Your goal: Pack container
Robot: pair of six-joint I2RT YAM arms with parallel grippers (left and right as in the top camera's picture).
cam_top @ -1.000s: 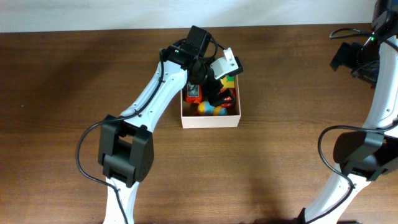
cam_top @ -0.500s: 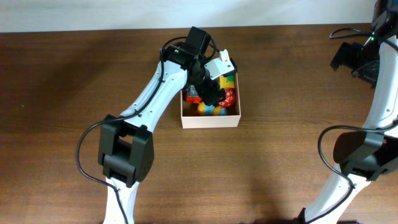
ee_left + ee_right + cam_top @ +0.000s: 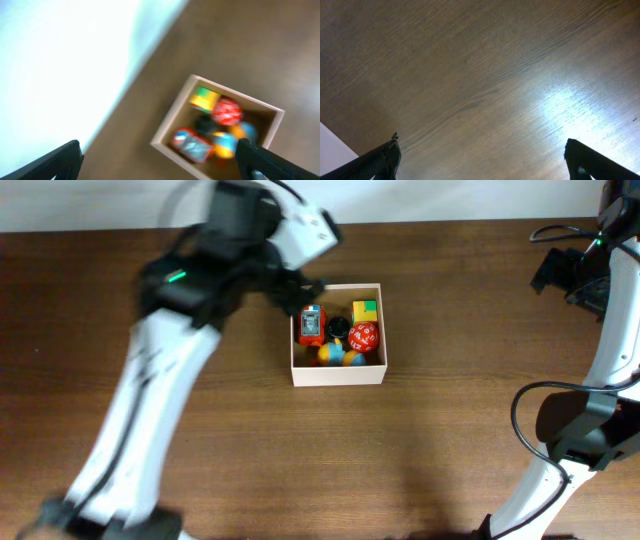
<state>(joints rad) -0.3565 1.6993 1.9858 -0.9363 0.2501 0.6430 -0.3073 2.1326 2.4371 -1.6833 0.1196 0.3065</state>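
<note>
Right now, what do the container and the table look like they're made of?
The container looks like thin cardboard: matte white walls, a plain tan inside, crisp square corners. The table looks like dark brown wood or a wood-look laminate, I can't tell which. Long grain lines run across it, with a soft sheen where light glares off it.

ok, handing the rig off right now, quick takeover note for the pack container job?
Left end effector: open, empty, raised above the table with the container below it in its wrist view. The arm is blurred in the overhead view.
Right end effector: open, empty, over bare table at the far right.
Container: several small toys inside; no toys show outside it.
Done: toys loaded.
Left: likely nothing to pack; confirm, then park both arms.
</note>
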